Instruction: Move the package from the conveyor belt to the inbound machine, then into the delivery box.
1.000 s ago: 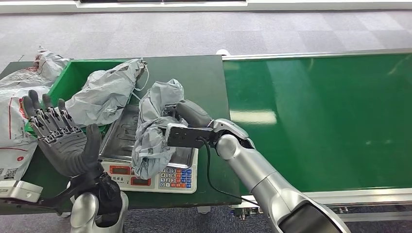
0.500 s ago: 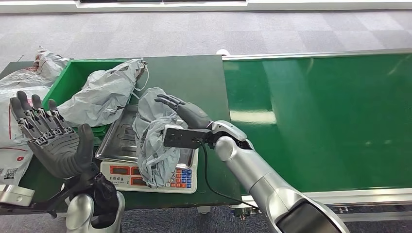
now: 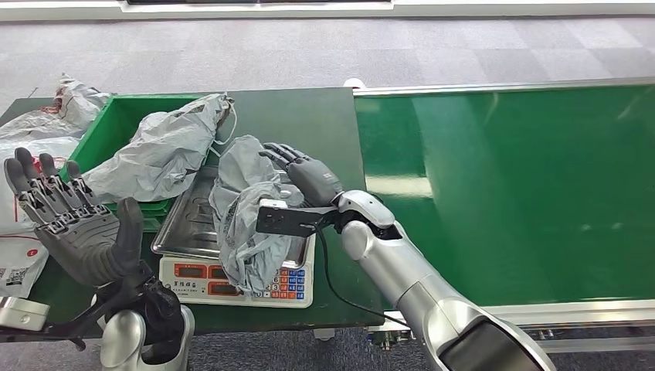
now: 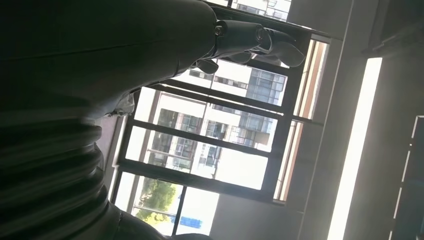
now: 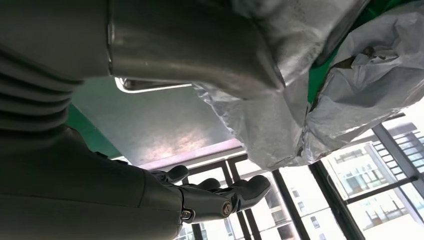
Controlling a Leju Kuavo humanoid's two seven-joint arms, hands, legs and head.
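Green tabletop (image 3: 309, 116) is carrying a steel-pan weighing scale (image 3: 185, 220); the crumpled grey plastic package (image 3: 243, 209) is lying on it, touching the right hand (image 3: 305, 174), fingers spread, holding nothing. Left hand (image 3: 77, 228) is hovering wide.

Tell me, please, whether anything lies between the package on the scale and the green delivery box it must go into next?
Nothing stands in the gap: the package lies on the scale, and the green box is right beside it. Another grey bag already drapes over the box's near edge, partly covering the opening.
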